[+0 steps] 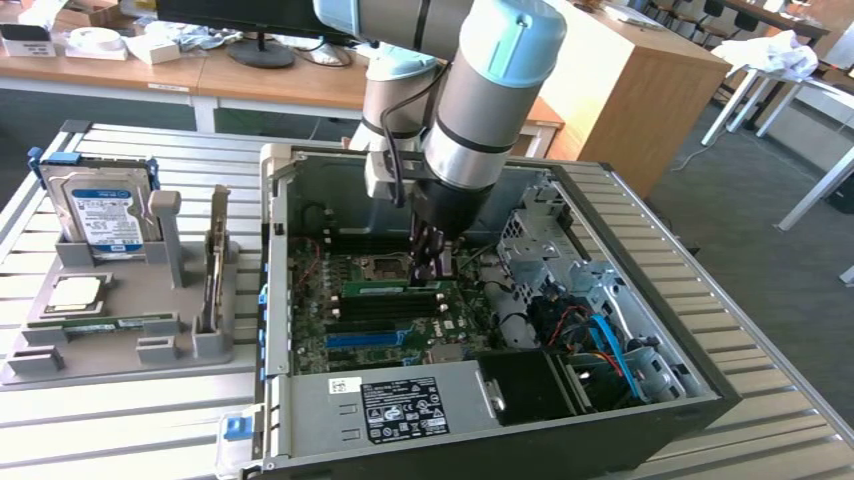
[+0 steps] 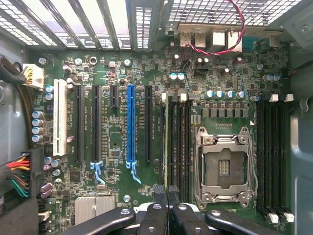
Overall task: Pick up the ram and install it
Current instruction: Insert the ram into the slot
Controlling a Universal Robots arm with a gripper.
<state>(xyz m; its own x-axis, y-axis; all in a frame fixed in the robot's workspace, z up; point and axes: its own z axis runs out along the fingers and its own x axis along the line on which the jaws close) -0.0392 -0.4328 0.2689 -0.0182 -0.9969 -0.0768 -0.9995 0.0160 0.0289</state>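
Nearest in the exterior view lies the grey power supply [image 1: 387,400] at the front edge of the open computer case [image 1: 274,250]. It carries a black-and-white label [image 1: 404,410] with rows of marks, but the writing is too small to read.

Behind it is the green motherboard [image 1: 360,320], with one blue slot [image 1: 363,339] among the dark ones. The ram [image 1: 387,287] stands on its edge in a slot just in front of the empty processor socket [image 1: 378,266].

The gripper [image 1: 430,268] comes down from above onto the end of the ram at the exterior view's right. In the wrist view the gripper [image 2: 166,193] has its jaws nearly together, and the thin edge of the ram [image 2: 166,142] runs out from between them, along the slots between the blue slot [image 2: 130,122] and the socket [image 2: 223,166]. White print on the motherboard [image 2: 117,68] is not legible.

On the slatted table [image 1: 120,430], at the exterior view's left, a grey holder [image 1: 120,350] keeps a square silver processor chip [image 1: 74,292]. Further back in it stands a hard drive [image 1: 100,215] whose blue-and-white label cannot be read.
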